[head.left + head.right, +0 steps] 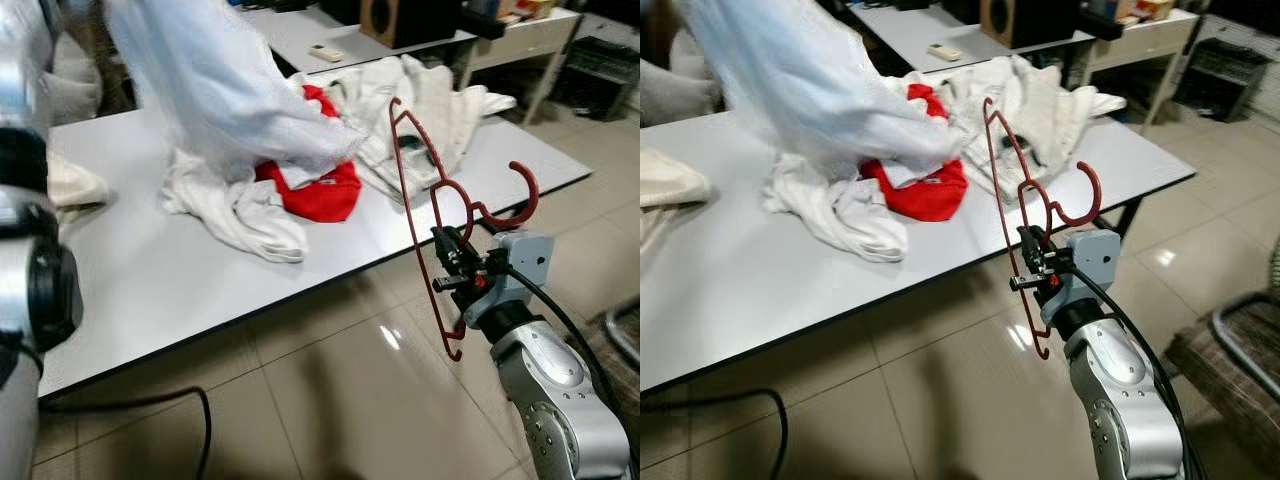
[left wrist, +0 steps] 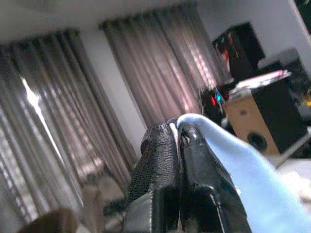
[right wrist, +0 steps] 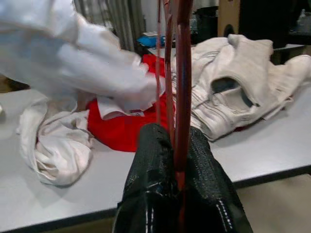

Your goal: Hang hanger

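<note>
The right gripper is pinching the red hanger with its fingers clamped on the thin bar near the neck, holding it upright in the air just off the counter edge. The left gripper is squeezing a pale blue garment above the clothes pile. That hanger is looking light, stiff and slick, so gripping close below the hook should be curbing any swing.
</note>
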{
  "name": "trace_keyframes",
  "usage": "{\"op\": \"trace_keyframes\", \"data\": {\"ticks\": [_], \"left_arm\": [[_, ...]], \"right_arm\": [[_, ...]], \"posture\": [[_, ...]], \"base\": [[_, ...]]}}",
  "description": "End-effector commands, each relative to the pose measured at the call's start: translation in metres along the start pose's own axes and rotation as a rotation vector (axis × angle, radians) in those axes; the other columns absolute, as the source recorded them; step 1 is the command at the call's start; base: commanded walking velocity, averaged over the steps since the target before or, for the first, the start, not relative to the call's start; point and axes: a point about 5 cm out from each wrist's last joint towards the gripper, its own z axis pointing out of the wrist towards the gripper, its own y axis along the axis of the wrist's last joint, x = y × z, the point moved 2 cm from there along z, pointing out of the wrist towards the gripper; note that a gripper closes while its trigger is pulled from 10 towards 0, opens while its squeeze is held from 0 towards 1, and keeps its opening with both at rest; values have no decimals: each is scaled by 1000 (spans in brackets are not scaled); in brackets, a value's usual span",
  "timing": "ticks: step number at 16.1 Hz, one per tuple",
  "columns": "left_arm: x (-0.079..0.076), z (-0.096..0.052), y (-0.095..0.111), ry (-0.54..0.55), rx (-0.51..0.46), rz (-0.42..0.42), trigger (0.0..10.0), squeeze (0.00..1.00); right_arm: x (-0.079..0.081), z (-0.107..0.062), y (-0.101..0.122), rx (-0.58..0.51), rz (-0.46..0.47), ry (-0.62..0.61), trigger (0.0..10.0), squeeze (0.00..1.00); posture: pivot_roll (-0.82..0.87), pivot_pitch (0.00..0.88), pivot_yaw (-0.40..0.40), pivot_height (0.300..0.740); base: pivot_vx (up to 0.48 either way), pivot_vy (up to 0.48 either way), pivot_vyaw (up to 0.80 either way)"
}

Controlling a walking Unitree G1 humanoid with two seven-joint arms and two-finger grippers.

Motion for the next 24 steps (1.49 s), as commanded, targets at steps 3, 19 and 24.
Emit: {"op": "trace_keyframes", "data": {"ticks": [3,19,24], "left_arm": [[-96,-4,-45,-300,97,-80,0,0],[-216,-90,-132,-835,330,-98,10000,1000],[-165,-91,-165,-720,472,184,10000,278]], "right_arm": [[-1,-6,4,-31,-5,-20,0,0],[3,-9,3,-13,21,-27,0,0],[4,-8,5,-22,36,-12,0,0]], "posture": [[-227,0,84,740],[-239,0,81,740],[-244,0,83,740]], "base": [[0,0,0],[0,0,0],[0,0,0]]}}
